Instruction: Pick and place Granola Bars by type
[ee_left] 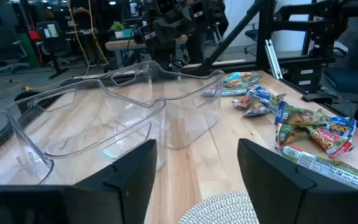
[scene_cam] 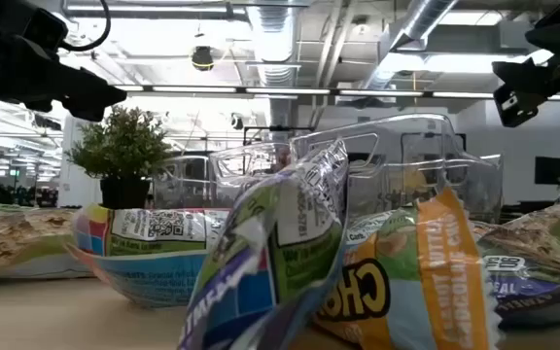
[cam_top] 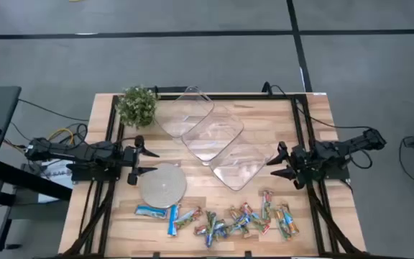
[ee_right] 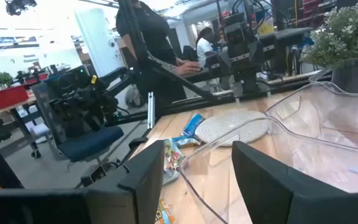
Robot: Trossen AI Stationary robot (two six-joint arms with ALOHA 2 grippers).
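Low cam: I saw Granola Bars (scene_cam: 290,253) piled right at the lens, green/white wrapper leaning on an orange one (scene_cam: 426,272), another with a QR code (scene_cam: 149,238) further left. Clear plastic trays (scene_cam: 397,165) stood behind them, small potted plant (scene_cam: 122,156) back left. Dark arm parts (scene_cam: 37,68) hung in both upper corners.

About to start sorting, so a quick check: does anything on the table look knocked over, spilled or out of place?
Nothing stands out. The granola bars lie in a loose row along the table's front edge, none yet in the three clear trays, which overlap in a diagonal line. The plant stands upright. Left gripper and right gripper hang open at the sides.
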